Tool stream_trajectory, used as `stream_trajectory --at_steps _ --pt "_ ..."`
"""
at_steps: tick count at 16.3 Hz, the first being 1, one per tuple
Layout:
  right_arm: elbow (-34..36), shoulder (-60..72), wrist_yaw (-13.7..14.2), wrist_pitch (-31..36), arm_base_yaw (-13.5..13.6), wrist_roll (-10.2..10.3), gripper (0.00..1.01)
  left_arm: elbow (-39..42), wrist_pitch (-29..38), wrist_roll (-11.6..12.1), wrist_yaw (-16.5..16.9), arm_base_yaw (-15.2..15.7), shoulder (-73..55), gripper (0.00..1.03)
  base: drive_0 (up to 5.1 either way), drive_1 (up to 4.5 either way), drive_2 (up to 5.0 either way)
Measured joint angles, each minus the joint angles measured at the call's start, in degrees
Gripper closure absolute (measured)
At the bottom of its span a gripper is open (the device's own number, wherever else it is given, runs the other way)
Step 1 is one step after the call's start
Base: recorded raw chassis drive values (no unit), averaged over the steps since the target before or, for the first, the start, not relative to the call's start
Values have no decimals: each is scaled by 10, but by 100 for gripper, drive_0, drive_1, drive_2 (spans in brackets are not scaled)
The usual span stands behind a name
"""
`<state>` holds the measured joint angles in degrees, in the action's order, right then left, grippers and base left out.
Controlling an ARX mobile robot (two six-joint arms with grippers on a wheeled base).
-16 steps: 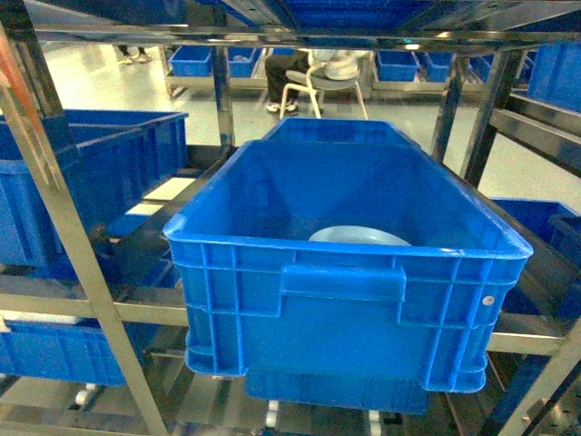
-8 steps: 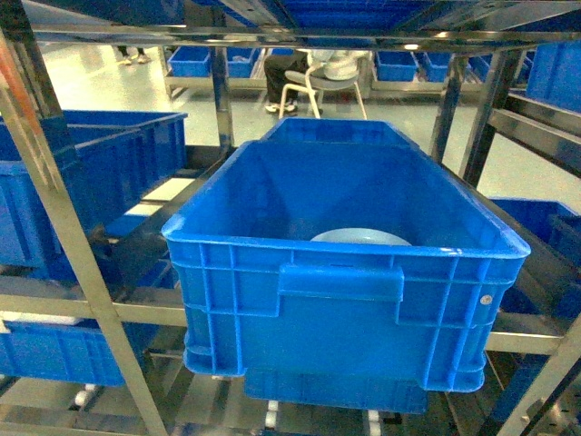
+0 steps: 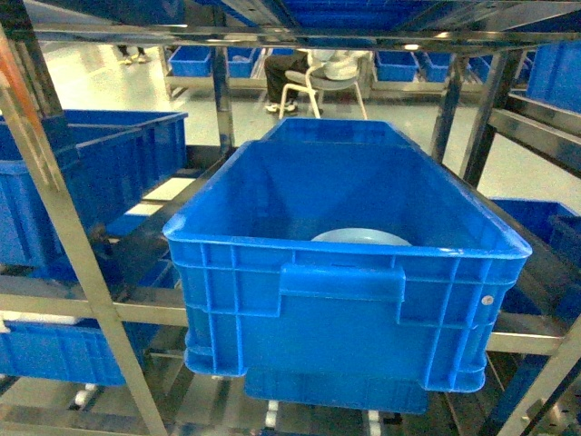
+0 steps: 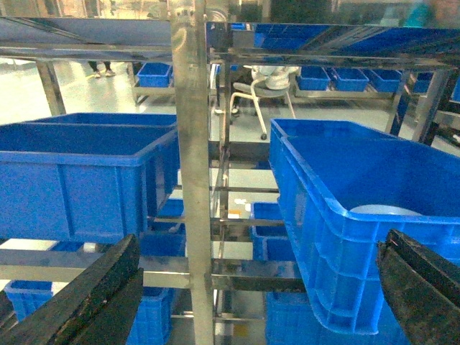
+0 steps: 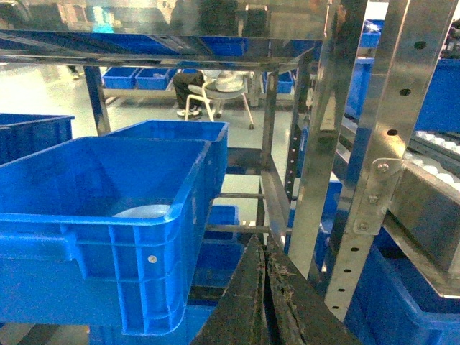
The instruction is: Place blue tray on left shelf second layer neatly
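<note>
The blue tray (image 3: 360,237) lies inside a deep blue crate (image 3: 345,272), with only its pale rim showing over the crate's front wall. It also shows in the left wrist view as the blue tray (image 4: 384,210) and in the right wrist view as the blue tray (image 5: 144,210). The steel left shelf (image 3: 68,245) stands to the crate's left, and its middle tier holds another blue crate (image 3: 91,173). My left gripper (image 4: 259,287) is open, well short of the rack post (image 4: 194,180), with nothing between its fingers. My right gripper (image 5: 264,251) is shut on nothing, to the right of the crate. Neither gripper shows in the head view.
Steel uprights (image 5: 388,144) and rails (image 3: 517,331) frame the crate on both sides. More blue crates (image 3: 64,354) sit on lower tiers and at the far back. A person sits on a white chair (image 3: 313,86) beyond the racks.
</note>
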<state>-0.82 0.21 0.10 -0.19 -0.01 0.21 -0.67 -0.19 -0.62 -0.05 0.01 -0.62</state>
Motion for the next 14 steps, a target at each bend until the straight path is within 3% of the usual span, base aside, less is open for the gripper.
stream_trajectory --at_steps 5,7,12,14 --pt "-1 1 -1 -1 0 -1 99 0 0 0 0 0 0 5 0 0 0" --pt "-1 1 -1 -1 0 -1 82 0 0 0 0 0 0 5 0 0 0" --pt "-1 1 -1 -1 0 -1 24 0 0 0 0 0 0 5 0 0 0" --pt "-1 1 -1 -1 0 -1 5 0 0 0 0 0 0 5 0 0 0"
